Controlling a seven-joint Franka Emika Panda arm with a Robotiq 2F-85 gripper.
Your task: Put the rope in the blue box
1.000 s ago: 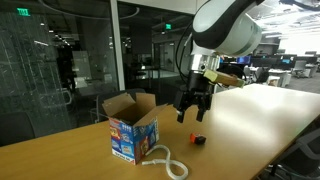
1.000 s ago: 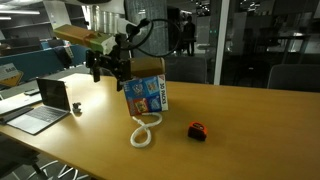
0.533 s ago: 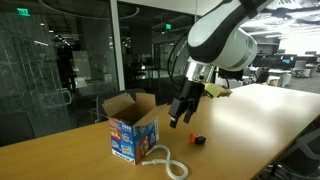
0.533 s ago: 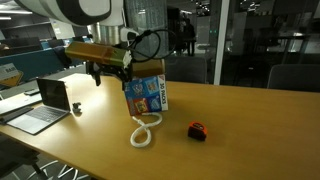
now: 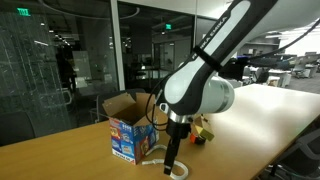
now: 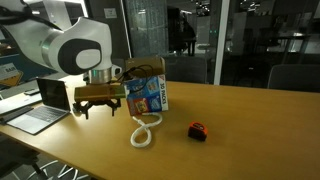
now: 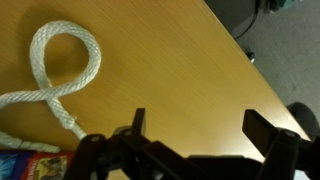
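Note:
The rope (image 6: 145, 132) is a thin white cord lying in a loop on the wooden table just in front of the blue box (image 6: 148, 95). It also shows in the wrist view (image 7: 62, 62) at the upper left and, partly behind the arm, in an exterior view (image 5: 179, 170). The blue box (image 5: 132, 137) stands upright with its brown flaps open; its corner shows in the wrist view (image 7: 35, 168). My gripper (image 7: 200, 125) is open and empty, well above bare table beside the rope, in both exterior views (image 6: 102, 108) (image 5: 168, 158).
A small red-and-black object (image 6: 197, 130) lies on the table beyond the rope. An open laptop (image 6: 50, 103) sits at the table's end. The table edge (image 7: 235, 45) and the floor beyond it are close to the gripper. Glass walls stand behind.
The arm has swung down from high beside the box to well above the table next to the rope. The rope, box and red object have not moved.

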